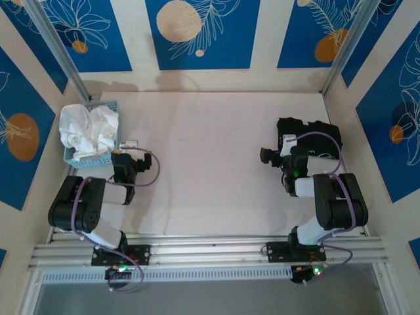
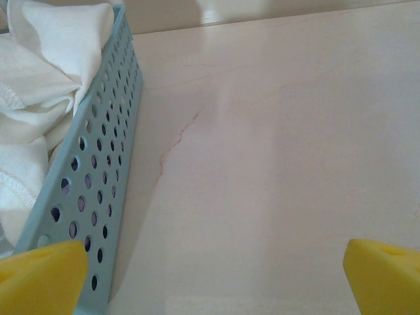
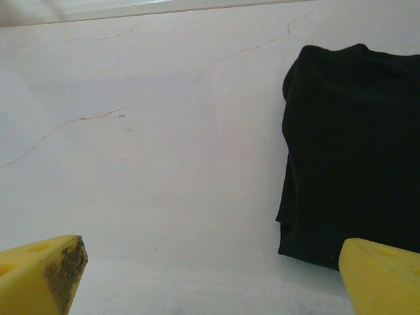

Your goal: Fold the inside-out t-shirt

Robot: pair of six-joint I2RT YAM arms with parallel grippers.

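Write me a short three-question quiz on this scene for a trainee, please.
1. True or false: the white t-shirt sits bunched in the blue basket.
2. Which thing lies on the table nearest the right gripper? A) blue basket B) black garment C) a purple towel
3. Fill in: the left gripper has its jaws ___.
Key: 1 true; 2 B; 3 open.
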